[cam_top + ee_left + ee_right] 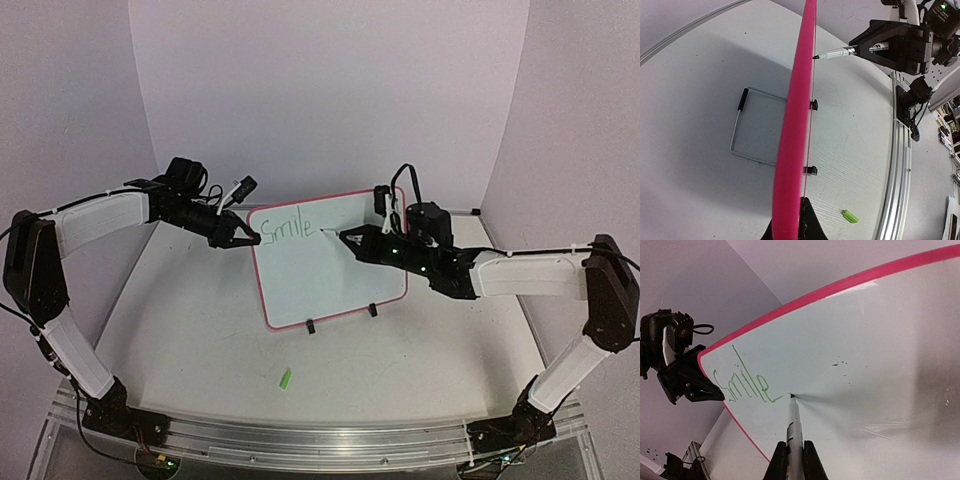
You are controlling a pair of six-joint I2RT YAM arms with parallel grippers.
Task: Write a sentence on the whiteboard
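Left gripper: fingers clamping the whiteboard at its left rim.
Right gripper: fingers pinching a marker, tip touching the whiteboard.
Sentence: reading "Smile", ending beside the tip.

The whiteboard was white with a red-pink rim and black clip feet — its lettering was green. The marker had a pale barrel and a black tip. The cap was lime green — the tabletop white, the walls pale lilac.

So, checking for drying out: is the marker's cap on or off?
Off: the marker shows a bare tip at the whiteboard, gripped by the right hand.
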